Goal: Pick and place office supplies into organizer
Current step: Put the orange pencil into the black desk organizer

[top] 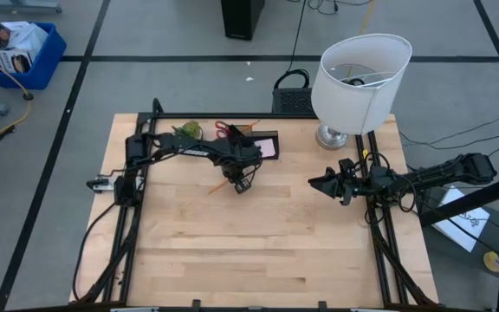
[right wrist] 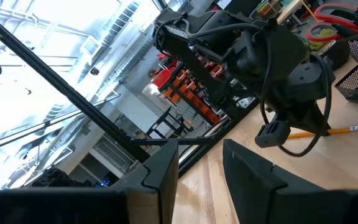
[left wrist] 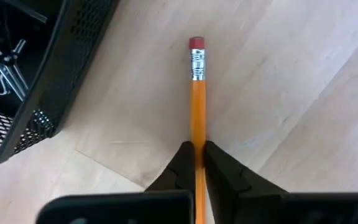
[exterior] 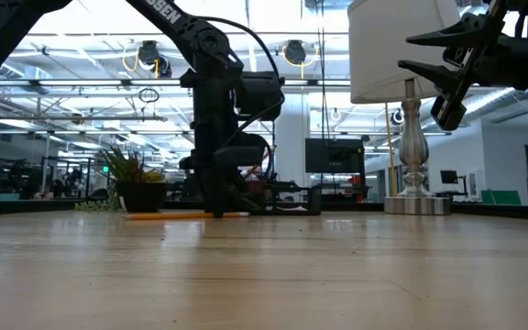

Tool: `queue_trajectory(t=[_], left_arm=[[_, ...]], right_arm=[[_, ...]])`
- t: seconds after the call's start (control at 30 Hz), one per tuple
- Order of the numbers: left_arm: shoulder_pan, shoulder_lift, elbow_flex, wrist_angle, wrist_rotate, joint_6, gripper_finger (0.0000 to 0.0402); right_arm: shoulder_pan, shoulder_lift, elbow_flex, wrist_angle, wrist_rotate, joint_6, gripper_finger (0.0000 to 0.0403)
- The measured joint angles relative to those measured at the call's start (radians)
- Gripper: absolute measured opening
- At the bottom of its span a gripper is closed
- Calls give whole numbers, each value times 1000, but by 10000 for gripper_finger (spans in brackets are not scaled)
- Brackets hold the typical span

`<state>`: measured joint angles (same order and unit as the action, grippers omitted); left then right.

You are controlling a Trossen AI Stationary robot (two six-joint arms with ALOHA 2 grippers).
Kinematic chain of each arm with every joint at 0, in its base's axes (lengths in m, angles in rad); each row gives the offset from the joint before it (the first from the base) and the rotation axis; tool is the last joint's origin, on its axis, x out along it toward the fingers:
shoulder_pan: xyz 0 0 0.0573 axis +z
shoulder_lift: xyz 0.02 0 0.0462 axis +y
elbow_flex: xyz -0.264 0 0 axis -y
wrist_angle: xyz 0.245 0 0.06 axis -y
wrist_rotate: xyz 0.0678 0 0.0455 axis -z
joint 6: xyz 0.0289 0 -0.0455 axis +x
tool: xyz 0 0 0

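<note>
Wooden table (top: 258, 243) bears pencil (left wrist: 197, 106) clamped by left end effector (left wrist: 197, 155); right end effector (right wrist: 201, 165) apart

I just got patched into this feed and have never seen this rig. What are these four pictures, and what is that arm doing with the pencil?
Two dark robot arms work at a wooden table. One picture looks straight down, one looks level across the tabletop, and each wrist carries its own camera.

The left gripper is shut on an orange pencil that lies on the wood, beside the black mesh organizer. From above, red-handled scissors and a pink pad sit at that organizer, with a small plant nearby.

The right gripper hangs open above the table, holding nothing, near the white lamp.
</note>
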<state>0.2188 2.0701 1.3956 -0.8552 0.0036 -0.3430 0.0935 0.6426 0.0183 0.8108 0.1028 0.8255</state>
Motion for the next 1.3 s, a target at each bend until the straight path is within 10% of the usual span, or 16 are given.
queue_trajectory(t=[1.3], left_arm=[[-105,-245,-4,197,-134,-179,27]], right_arm=[[0,0,0,0,0,0,116]])
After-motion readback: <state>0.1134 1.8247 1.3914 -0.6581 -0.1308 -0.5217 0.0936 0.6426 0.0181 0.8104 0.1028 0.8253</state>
